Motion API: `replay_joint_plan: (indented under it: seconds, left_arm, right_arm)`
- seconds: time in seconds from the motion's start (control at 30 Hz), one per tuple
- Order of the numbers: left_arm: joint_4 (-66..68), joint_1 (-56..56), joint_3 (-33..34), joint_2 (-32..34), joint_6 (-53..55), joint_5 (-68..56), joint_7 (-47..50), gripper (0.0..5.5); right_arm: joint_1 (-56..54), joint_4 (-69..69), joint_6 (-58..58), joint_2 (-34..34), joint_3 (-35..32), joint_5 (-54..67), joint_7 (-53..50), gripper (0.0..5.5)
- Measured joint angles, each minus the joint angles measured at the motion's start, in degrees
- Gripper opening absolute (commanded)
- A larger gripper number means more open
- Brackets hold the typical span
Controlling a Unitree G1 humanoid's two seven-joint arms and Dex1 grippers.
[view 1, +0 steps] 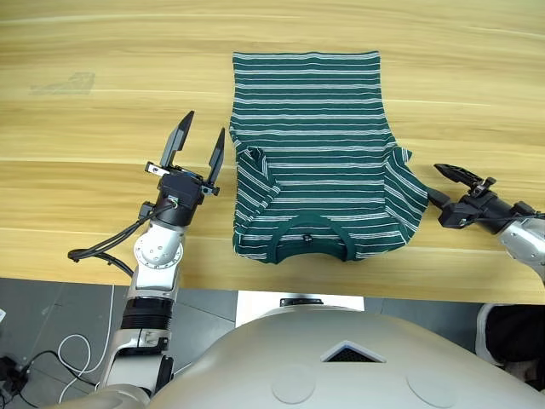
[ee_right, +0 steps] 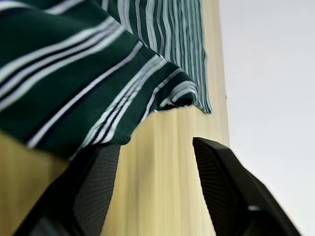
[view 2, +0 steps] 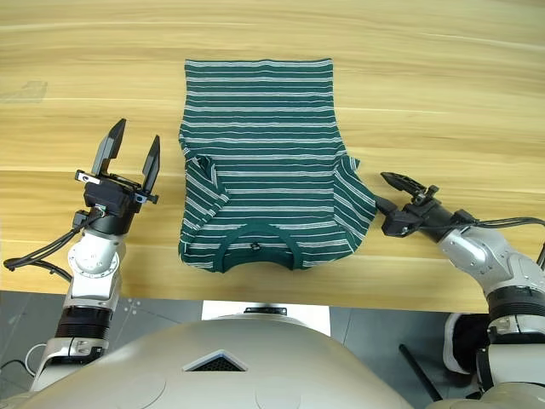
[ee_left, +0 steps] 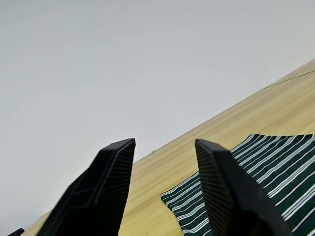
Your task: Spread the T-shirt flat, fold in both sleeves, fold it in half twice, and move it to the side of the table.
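Observation:
A dark green T-shirt (view 1: 311, 145) with white stripes lies on the wooden table (view 1: 85, 213), collar toward me. Its left sleeve is folded in over the body. The right sleeve (view 2: 358, 192) bulges out past the side edge. My left gripper (view 1: 205, 124) is open and nearly level, tipped slightly up, just left of the shirt, holding nothing; the left wrist view looks past its fingers (ee_left: 216, 187) to the shirt's far corner (ee_left: 275, 162). My right gripper (view 2: 381, 188) is open, low at the right sleeve's hem. In the right wrist view the sleeve cloth (ee_right: 74, 64) hangs over one finger (ee_right: 96, 182).
Bare tabletop stretches wide to the left, right and behind the shirt. The table's front edge (view 1: 255, 288) runs just below the collar. A faint grey mark (view 1: 68, 83) shows on the wood at the far left. Cables (view 1: 51, 358) lie on the floor below.

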Motion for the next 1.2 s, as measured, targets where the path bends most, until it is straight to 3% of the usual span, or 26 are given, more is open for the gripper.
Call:
replay_joint_plan:
  seconds: [0.17,0.33,0.6,1.0,1.2]
  left_arm:
    - [-0.18,0.82,0.7,-0.28,0.28,-0.04,-0.43,2.24]
    - [-1.95,2.11,1.41,-0.83,0.7,-0.1,-1.02,2.24]
    - [-2.18,3.18,2.19,-2.2,0.8,-0.05,-0.88,2.24]
    - [-2.38,3.16,1.87,-3.1,1.44,-0.04,-2.13,2.24]
    - [-2.38,3.07,1.73,-3.26,1.43,-0.06,-2.7,2.24]
  right_arm:
    - [1.47,-2.49,-1.22,-2.58,1.82,3.66,3.16,2.71]
    - [7.9,-6.42,-1.62,-12.71,0.99,12.28,12.15,2.71]
    - [9.6,-11.48,2.65,-16.35,0.32,18.74,22.37,2.71]
    - [3.31,-9.57,1.89,-6.02,4.23,20.52,25.05,2.71]
    - [2.54,-8.03,0.68,-5.27,4.51,20.21,24.42,2.71]
